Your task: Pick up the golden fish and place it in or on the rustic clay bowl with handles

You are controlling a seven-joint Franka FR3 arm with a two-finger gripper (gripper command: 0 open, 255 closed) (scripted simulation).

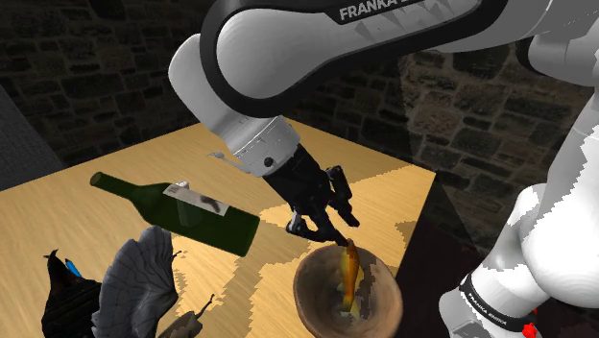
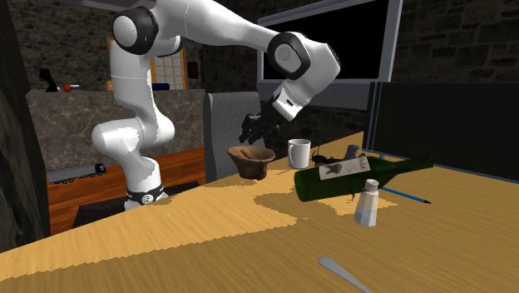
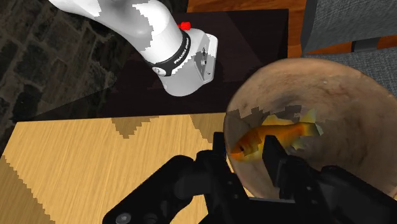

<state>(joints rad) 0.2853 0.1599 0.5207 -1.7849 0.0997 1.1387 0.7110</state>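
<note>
At the far left of the shoulder view, on the wooden table (image 1: 58, 206), lies a black object (image 1: 67, 300) with a blue spot — what it is, I cannot tell. Just beside it is a grey, leaf-shaped thing (image 1: 146, 274). Next comes a dark green bottle (image 1: 182, 211) lying on its side, with its neck toward that view's left. To its right the white arm (image 1: 288, 58) reaches down, and the black gripper (image 1: 338, 236) hangs just above the brown bowl (image 1: 312, 288). The golden fish (image 1: 350, 277) is inside this bowl, nearly upright, with its upper end just under the fingertips. In the wrist view the fingers (image 3: 219, 153) stand apart. The fish lies in the bowl beyond them and they do not clasp it. In the second exterior view the bowl stands under the gripper. A white mug (image 2: 299, 154) is near its right, then comes the bottle with a white shaker (image 2: 367, 202) in front of it — and last a blue pen (image 2: 409, 196).
</note>
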